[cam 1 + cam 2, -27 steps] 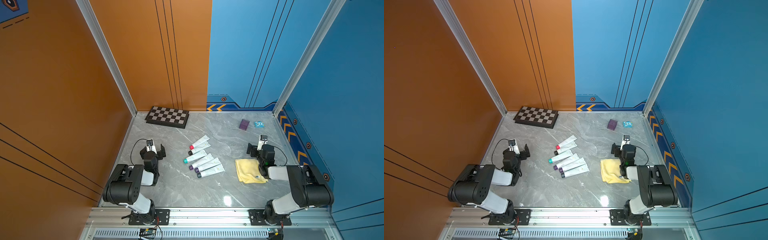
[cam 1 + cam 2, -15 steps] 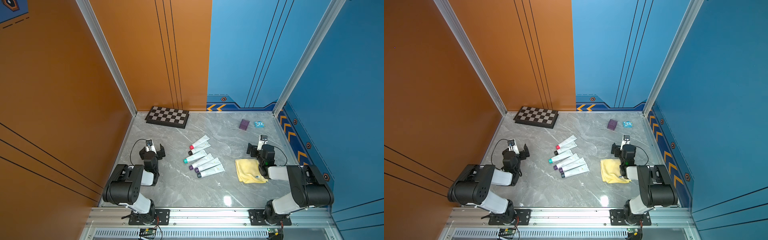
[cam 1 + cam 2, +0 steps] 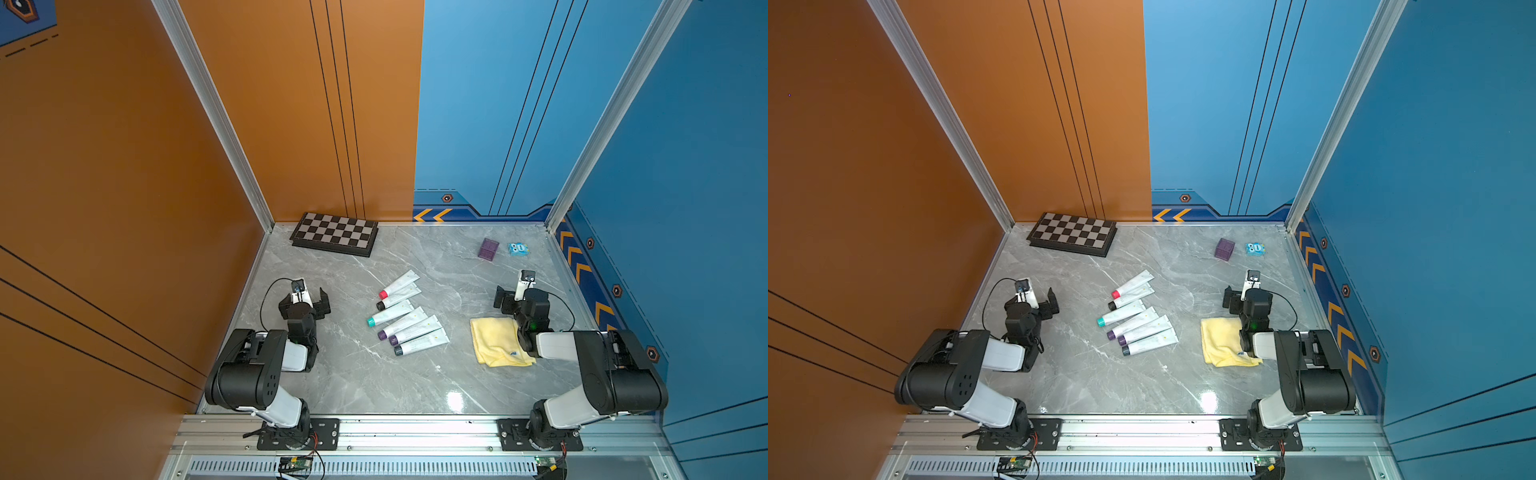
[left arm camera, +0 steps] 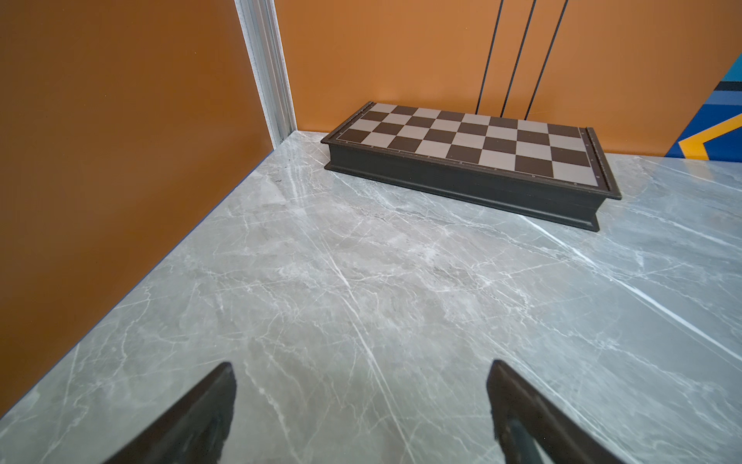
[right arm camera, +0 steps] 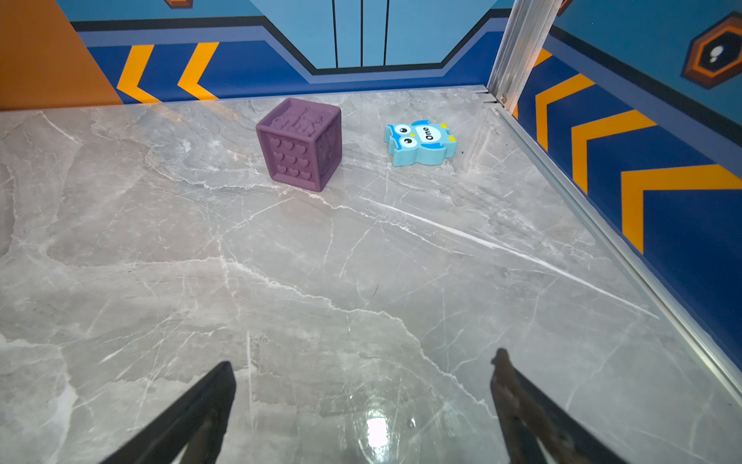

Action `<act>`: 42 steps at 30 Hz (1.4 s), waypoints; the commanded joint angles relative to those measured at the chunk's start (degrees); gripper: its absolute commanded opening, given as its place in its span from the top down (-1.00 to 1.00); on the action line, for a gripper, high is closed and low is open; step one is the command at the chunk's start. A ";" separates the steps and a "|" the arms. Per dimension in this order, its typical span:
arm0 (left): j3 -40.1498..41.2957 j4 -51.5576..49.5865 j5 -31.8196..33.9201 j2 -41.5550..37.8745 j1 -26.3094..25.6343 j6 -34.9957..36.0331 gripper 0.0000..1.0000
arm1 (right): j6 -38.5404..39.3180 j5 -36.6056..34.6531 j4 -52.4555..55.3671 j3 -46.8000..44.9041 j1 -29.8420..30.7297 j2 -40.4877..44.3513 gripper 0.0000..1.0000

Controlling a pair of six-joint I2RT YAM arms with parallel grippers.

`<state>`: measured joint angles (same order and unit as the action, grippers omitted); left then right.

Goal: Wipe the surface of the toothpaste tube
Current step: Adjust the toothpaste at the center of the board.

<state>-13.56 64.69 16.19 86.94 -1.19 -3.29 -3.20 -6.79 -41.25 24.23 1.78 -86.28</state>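
Both arms sit folded low at the near edge of the grey marble worktop [image 3: 374,382]. The left gripper [image 4: 361,365] hangs just above bare stone on its own side, fingers spread wide with nothing between them. Across the way, the right gripper [image 5: 361,357] is the same: fingers wide apart, empty, pointed toward the back right corner.

There in the middle, between the two arms, six toothpaste tubes [image 3: 397,311] lie flat in a slanted row, side by side. Their caps are turned toward the left arm: pink, black, teal, two purple, one dark. Neither gripper touches them.

The yellow cloth [image 3: 494,340] lies flat near the tubes on the right, clear of them. In both top views the right arm crosses over the cloth's outer edge; whether it rests on the fabric, I can't tell.

At the back left, a folded chessboard [image 3: 334,235] lies by the orange wall. Back right, there's a purple cube [image 3: 488,248] with a little blue owl figure [image 3: 518,249] just beside it, both well apart from the tubes.
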 commanded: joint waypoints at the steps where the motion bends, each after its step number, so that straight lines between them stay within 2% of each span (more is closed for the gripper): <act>1: 2.25 -0.90 -1.01 -7.01 -0.51 1.38 -0.97 | -1.11 -3.73 15.81 8.12 0.66 4.14 -1.00; 3: 4.09 -1.62 0.65 -12.29 -2.24 2.96 -0.97 | -0.17 -4.08 22.95 12.07 2.13 5.65 -1.00; 5: 4.45 -5.33 5.36 -18.74 -5.70 4.07 -0.97 | -1.08 -6.75 22.48 12.37 4.68 8.52 -1.00; 7: 0.02 -20.70 9.95 -26.72 -7.67 1.08 -0.97 | -6.86 -4.92 25.05 14.50 5.00 11.36 -1.00; 8: -4.41 -32.32 10.93 -30.24 -7.99 -1.38 -0.97 | -10.12 -3.33 27.32 16.24 4.78 12.19 -1.00; 9: -8.78 -42.42 12.98 -32.30 -8.15 -4.16 -0.97 | -15.58 -3.03 30.25 18.47 4.65 12.48 -1.00; 11: -15.83 -55.56 14.84 -33.60 -8.56 -6.93 -0.97 | -26.80 -4.50 40.32 23.27 3.99 11.62 -1.00; 13: -20.34 -64.12 16.36 -34.88 -9.92 -9.19 -0.97 | -31.83 -2.39 47.29 27.28 2.25 9.00 -1.00; 15: -22.93 -69.66 14.13 -36.21 -11.99 -8.46 -0.97 | -34.65 4.86 48.37 28.39 -0.14 7.10 -1.00; 18: -25.33 -72.69 14.81 -35.61 -14.43 -8.20 -0.97 | -38.18 7.15 49.47 28.32 -1.74 6.27 -1.00; 20: -25.66 -73.12 13.64 -36.62 -15.04 -8.90 -0.97 | -38.05 12.77 48.17 27.73 -2.54 5.55 -1.00; 22: -24.58 -72.30 11.70 -39.22 -14.45 -12.39 -0.97 | -38.58 17.92 46.22 27.16 -2.84 4.89 -1.00; 24: -21.23 -66.45 9.35 -43.36 -13.87 -14.81 -0.97 | -38.48 20.98 44.20 26.11 -2.75 5.08 -1.00; 26: -21.14 -67.16 8.65 -44.81 -13.40 -15.93 -0.97 | -38.79 22.58 41.89 25.16 -2.59 5.76 -1.00; 29: -25.36 -71.02 8.71 -39.98 -15.62 -12.92 -0.97 | -37.63 22.01 41.83 25.18 -0.93 7.11 -1.00; 31: -28.01 -73.17 4.70 -35.59 -16.70 -12.10 -0.97 | -36.09 20.68 42.94 25.80 1.27 7.90 -1.00; 35: -31.26 -77.41 2.47 -30.16 -21.03 -10.12 -0.97 | -30.07 15.15 50.06 29.28 7.24 9.81 -1.00; 39: -32.69 -78.82 -8.29 -25.80 -22.71 -9.59 -0.97 | -27.29 13.03 55.48 31.31 11.09 12.71 -1.00; 40: -33.01 -79.11 -8.30 -24.86 -24.30 -9.09 -0.98 | -26.93 13.20 57.05 31.92 11.56 13.09 -1.00; 42: -33.79 -80.65 -5.92 -22.82 -28.78 -7.57 -0.83 | -25.85 13.38 61.27 33.96 12.05 13.62 -1.00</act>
<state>-44.99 -12.43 13.91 62.39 -25.69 -13.50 -32.67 8.91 11.99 55.16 13.37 -74.22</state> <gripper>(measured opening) 0.935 0.999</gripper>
